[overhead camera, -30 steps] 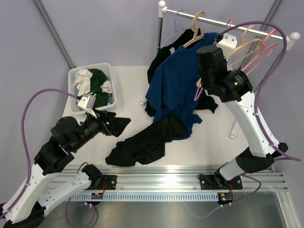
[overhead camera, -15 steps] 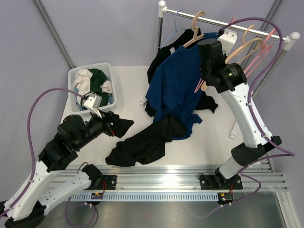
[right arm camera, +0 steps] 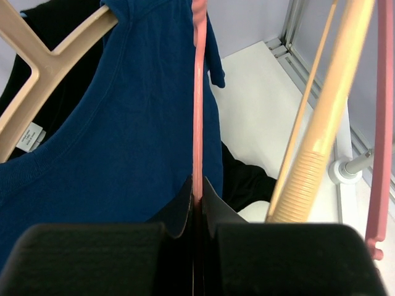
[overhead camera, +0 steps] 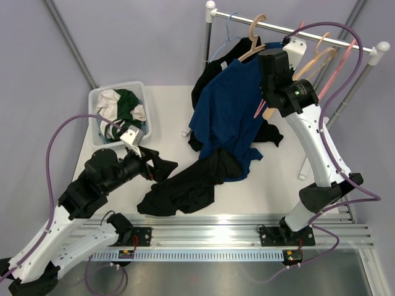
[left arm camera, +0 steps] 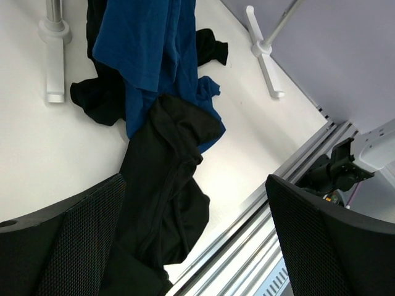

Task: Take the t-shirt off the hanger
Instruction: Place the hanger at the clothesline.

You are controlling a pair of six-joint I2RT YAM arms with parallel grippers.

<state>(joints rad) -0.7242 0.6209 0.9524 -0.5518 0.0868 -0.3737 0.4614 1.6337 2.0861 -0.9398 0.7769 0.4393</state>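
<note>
At the far left a bin (overhead camera: pixel 147 111) of mixed clothes sits on the white bench (overhead camera: pixel 166 105). Just in front of it the left pincer (overhead camera: pixel 150 166) hangs well above the bench with its jaws spread wide. In the left wrist view one end of a black garment (overhead camera: pixel 185 188) runs up between the two fingers, but they do not close on it. The rest of that garment lies crumpled on the bench, and its far end touches the hem of the blue t-shirt (overhead camera: pixel 225 117). The t-shirt is draped on a beige hanger (overhead camera: pixel 254 38) hooked over the rail (overhead camera: pixel 271 25), and its lower edge reaches down to the bench. In the right wrist view the hanger's arm sits inside the collar. Just to the right, the right pincer (right arm camera: pixel 197 203) is clamped tight on the thin bar of a pink hanger (right arm camera: pixel 197 92), which lies against the t-shirt's shoulder.
</note>
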